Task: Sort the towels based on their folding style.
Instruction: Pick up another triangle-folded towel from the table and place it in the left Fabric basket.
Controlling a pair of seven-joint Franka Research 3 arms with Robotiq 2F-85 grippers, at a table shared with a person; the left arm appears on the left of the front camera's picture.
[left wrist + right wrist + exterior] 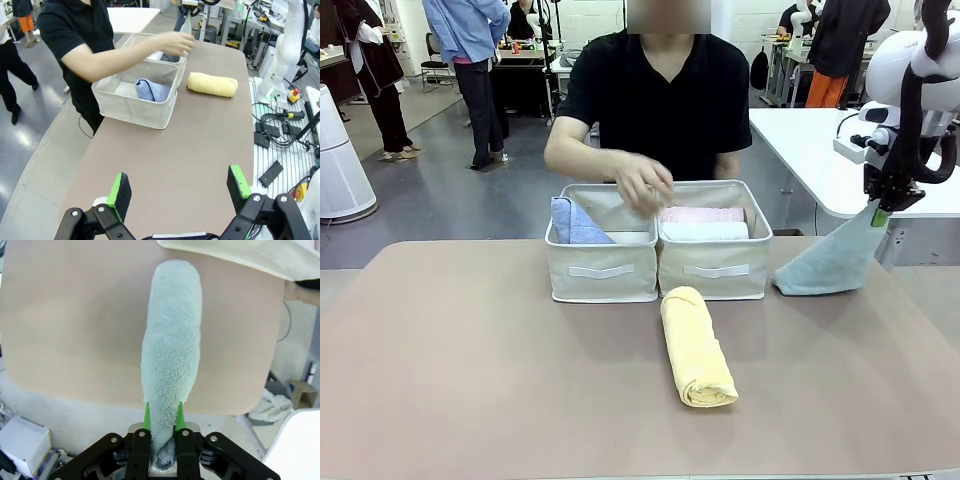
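On tan table (pixel 470 380), yellow towel (pixel 698 360), grey floor (pixel 450 210)

Right gripper (pixel 163 413) pinches teal-grey towel (pixel 172 340) (seemingly dangling)

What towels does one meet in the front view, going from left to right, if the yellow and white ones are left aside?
lavender-blue towel → pink towel → pale teal-grey towel, which hangs from the shut right gripper.
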